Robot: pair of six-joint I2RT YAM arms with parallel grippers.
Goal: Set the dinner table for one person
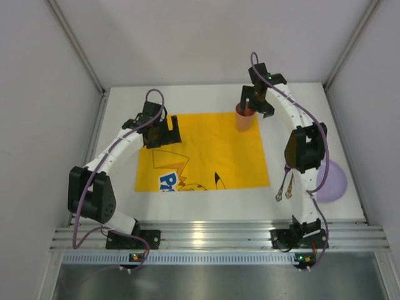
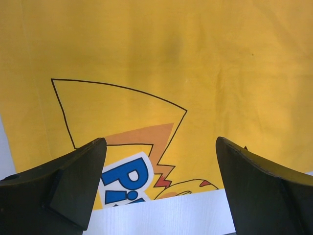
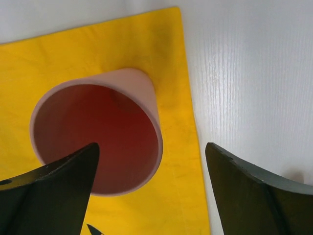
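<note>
**One place setting, cup at the mat's corner**

The white table carries a yellow printed mat spread across its middle, a little nearer the left edge. A purple dish sits off the mat by the right edge, towards the near right corner and partly hidden behind the right arm. A pink cup stands upright on the mat's far right corner. Two pieces of cutlery lie on bare table between mat and dish. The right gripper hangs over the cup, spread wide and gripping nothing: one finger sits above the cup's mouth, the other outside its wall. The left gripper hovers wide and empty above the mat's left part. The step in hand looks to be the cup's placing. To do it well, the right arm should rise straight up before swinging away, so that neither finger catches the rim and tips the cup; dish and cutlery are not yet on the mat
</note>
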